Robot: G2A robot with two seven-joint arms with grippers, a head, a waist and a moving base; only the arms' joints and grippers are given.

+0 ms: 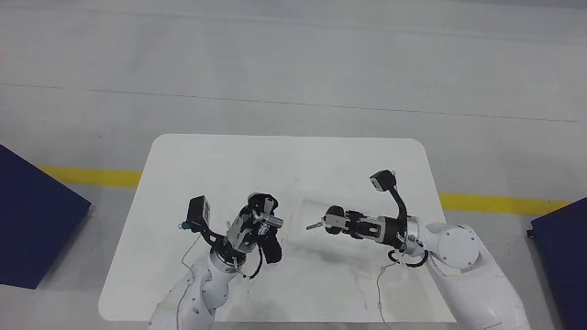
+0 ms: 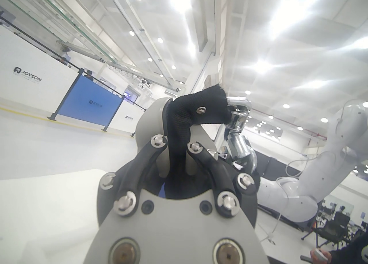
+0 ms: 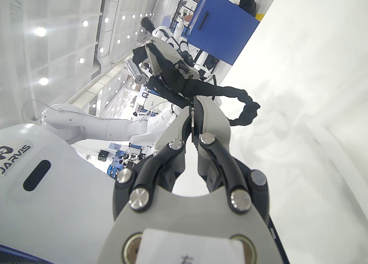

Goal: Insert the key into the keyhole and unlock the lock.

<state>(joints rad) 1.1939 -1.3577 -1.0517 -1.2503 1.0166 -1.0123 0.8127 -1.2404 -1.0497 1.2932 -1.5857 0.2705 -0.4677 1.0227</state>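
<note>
Lock point(image 2: 241, 144): chrome padlock, held off the table in my left pincer. The shackle curved out past my black-sleeved finger point(image 2: 201, 110) and the body ran down beside it.
Left pincer point(image 1: 260, 214): clenched on the lock and raised over the near part of the table, left of centre. The jaws were shut on the lock.
Keyhole point(image 3: 141, 79): in the round end face of the lock body, which was turned toward my right pincer in the right wrist view.
Key point(image 1: 315, 226): small and metal, sticking out from my right pincer with its tip aimed at the lock. It was near the lock but apart from it, and not in the keyhole.
Right pincer point(image 3: 194, 112): fingers drawn almost together with only a thin slit between them, grasping the key. It was level with the left pincer, right of centre.
Table point(image 1: 275, 160): white with rounded corners. Both pincers hung above its near half.
Cable point(image 3: 244, 108): black and sleeved, looping down from the left pincer.
</note>
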